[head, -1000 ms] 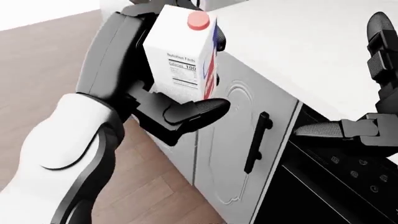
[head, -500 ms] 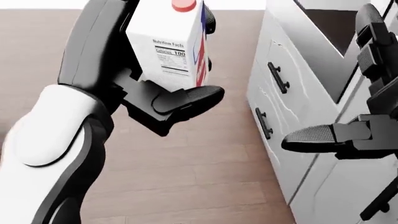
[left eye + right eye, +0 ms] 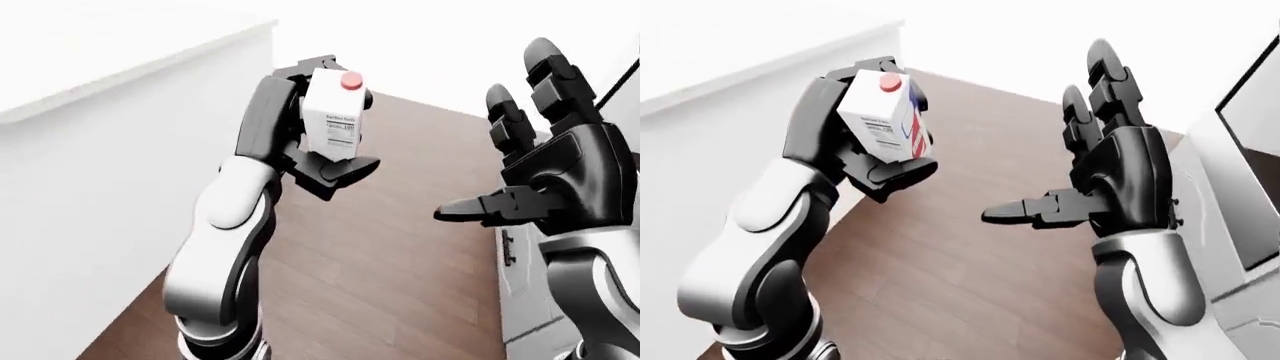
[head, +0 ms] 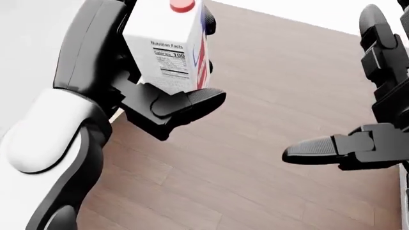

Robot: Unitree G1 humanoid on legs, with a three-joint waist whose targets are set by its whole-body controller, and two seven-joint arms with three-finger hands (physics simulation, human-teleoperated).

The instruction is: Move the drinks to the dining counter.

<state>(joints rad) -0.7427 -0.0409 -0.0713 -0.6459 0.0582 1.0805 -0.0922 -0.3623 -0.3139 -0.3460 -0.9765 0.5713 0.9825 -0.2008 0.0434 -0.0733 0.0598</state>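
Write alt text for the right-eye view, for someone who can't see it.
The robot's left hand grips a white carton with a red cap, held up over a brown wood floor. Its right hand is raised, open and empty. A white counter fills the view's left side, and a white cabinet stands at the right edge.

1 milk carton (image 4: pixel 167 45) is showing, with 1 red cap (image 4: pixel 182 5) on its top. 2 robot hands are showing: 1 left hand (image 3: pixel 320 154) and 1 right hand (image 3: pixel 1102 176). 1 white counter (image 3: pixel 90 45) is standing at the left-eye view's left edge, and 1 white cabinet front (image 3: pixel 1240 247) is showing at the right-eye view's right edge.
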